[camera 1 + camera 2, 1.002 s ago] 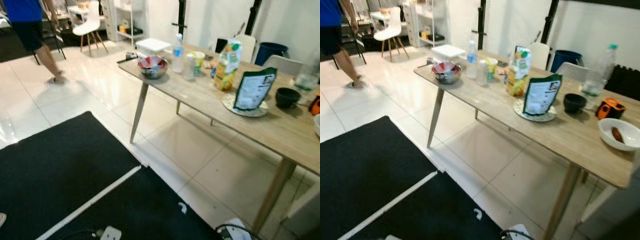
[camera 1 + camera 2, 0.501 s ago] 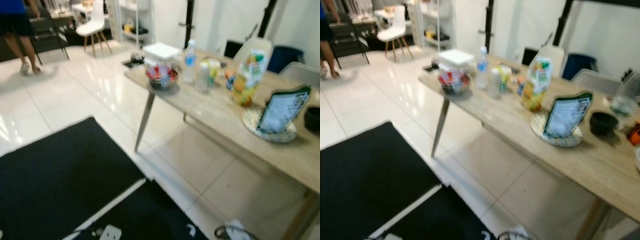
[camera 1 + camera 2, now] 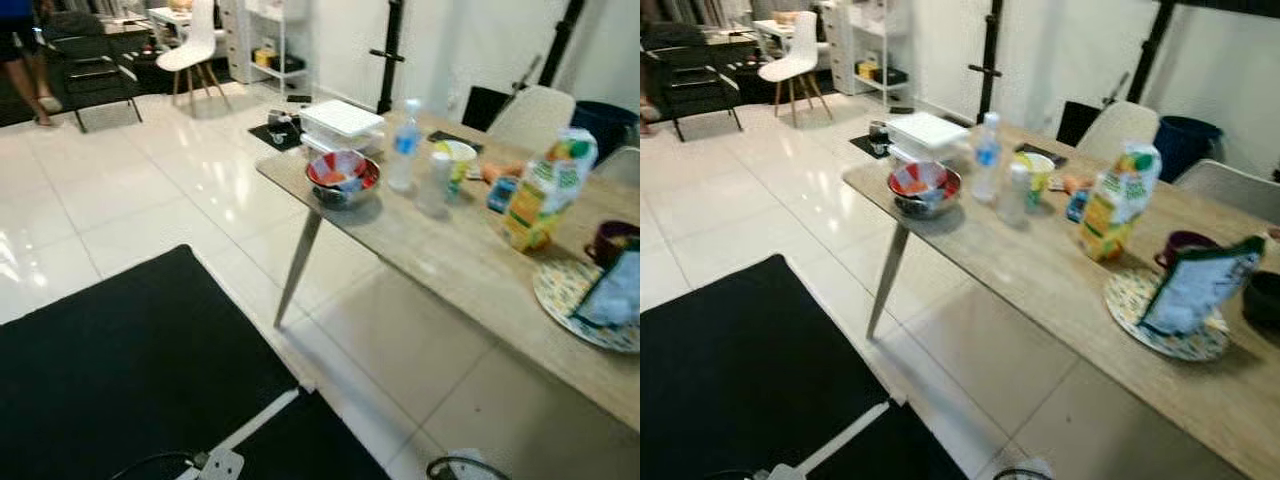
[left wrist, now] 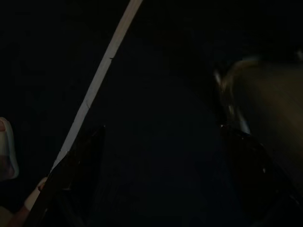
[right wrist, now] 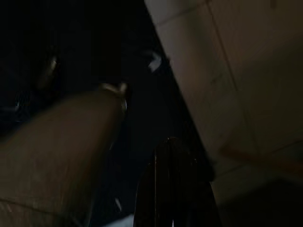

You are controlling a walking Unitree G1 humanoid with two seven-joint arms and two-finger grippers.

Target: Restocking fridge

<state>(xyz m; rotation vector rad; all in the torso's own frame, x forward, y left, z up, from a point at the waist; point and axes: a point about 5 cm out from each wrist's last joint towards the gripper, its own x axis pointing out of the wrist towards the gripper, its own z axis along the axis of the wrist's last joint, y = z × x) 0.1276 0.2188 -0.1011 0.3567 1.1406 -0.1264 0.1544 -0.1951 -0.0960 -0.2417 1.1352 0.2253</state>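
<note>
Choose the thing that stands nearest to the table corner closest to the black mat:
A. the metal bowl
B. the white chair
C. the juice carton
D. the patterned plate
A: the metal bowl sits right at that corner of the table, while the juice carton and the patterned plate stand farther along it.

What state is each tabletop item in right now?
Water bottle: upright, capped.
Juice carton: upright.
Metal bowl: upright, holding colourful items near the table corner.
Snack bag: standing on the patterned plate.
White container: lid on.
</note>
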